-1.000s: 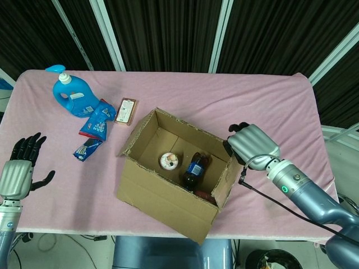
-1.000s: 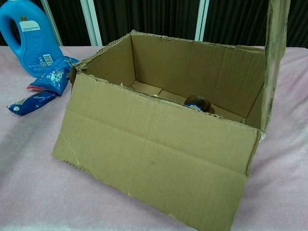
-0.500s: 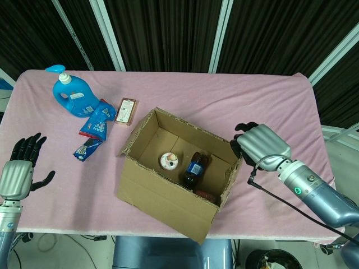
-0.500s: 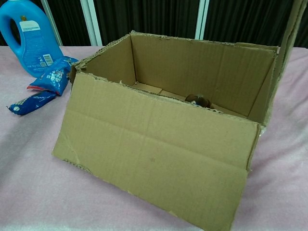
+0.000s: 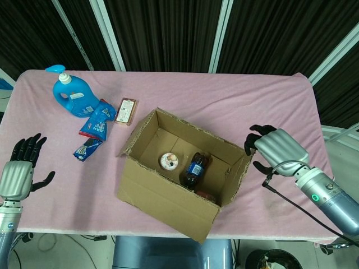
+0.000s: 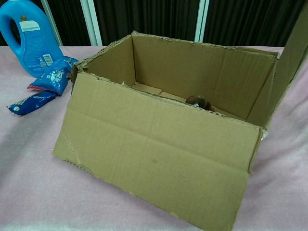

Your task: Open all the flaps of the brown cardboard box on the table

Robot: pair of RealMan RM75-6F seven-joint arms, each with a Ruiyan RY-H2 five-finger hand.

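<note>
The brown cardboard box (image 5: 178,168) sits mid-table with its top uncovered. Its front flap (image 6: 154,154) hangs down over the near wall. The right flap (image 5: 242,172) leans outward, and its edge shows at the frame's right side (image 6: 292,53) in the chest view. My right hand (image 5: 274,149) hovers just right of that flap, dark fingers pointing toward the box and holding nothing. My left hand (image 5: 20,168) is at the table's left edge, fingers spread, far from the box. A dark soda bottle (image 5: 195,167) and a round white tub (image 5: 168,161) lie inside.
A blue detergent bottle (image 5: 70,96), blue snack packets (image 5: 96,120) and a small brown packet (image 5: 126,110) lie on the pink cloth (image 5: 224,106) left of the box. The table's front edge runs just below the box.
My right hand has moved rightward, away from the box. The right flap has swung from upright to leaning outward. The left hand has stayed still.
</note>
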